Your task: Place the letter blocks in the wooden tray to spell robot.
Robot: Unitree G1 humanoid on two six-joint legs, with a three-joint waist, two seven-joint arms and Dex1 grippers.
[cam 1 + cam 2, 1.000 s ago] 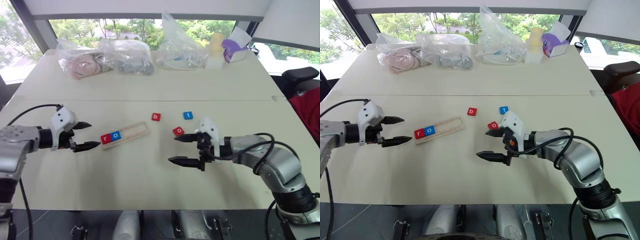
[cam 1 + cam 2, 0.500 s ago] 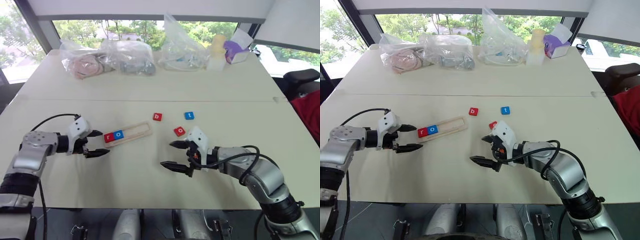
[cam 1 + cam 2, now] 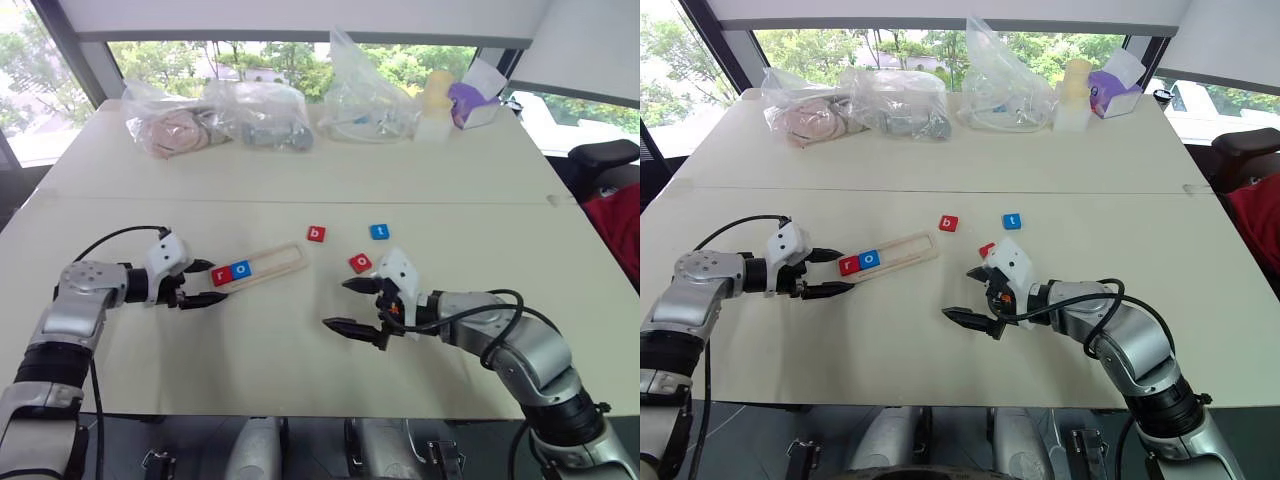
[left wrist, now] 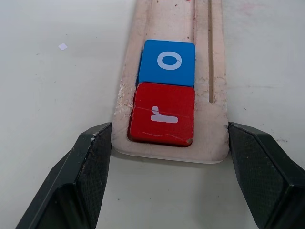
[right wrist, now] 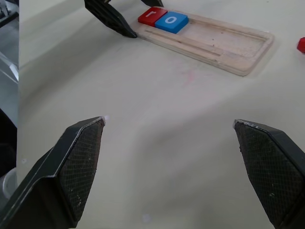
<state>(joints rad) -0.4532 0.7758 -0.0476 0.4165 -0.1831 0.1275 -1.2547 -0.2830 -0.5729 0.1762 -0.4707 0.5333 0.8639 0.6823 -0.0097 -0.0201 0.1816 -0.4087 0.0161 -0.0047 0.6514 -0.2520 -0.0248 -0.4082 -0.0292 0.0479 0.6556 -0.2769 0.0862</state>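
The left claw (image 3: pixel 208 283) is clamped across the near end of the wooden tray (image 3: pixel 276 262), one black finger touching each long side just beside the red r block (image 3: pixel 221 277). The blue o block (image 3: pixel 241 269) sits next to it; the remaining slots are bare. The tray looks light, thin and stiff, so this squeeze across its narrow width should hold or slide it well enough. But the pale wood probably skids easily on the smooth surface (image 3: pixel 280 350), and tilting it could shake the two seated tiles loose. The right claw (image 3: pixel 336 304) hangs with its fingers wide apart and nothing between them, just above the surface and near the red o block (image 3: pixel 360 263). The red b block (image 3: pixel 316 234) and blue t block (image 3: pixel 379 232) lie loose a little farther off. These tiles look small, flat, rigid and light. Each is best pinched across two opposite edges, since they stand low and may slip out of a sloppy pinch.
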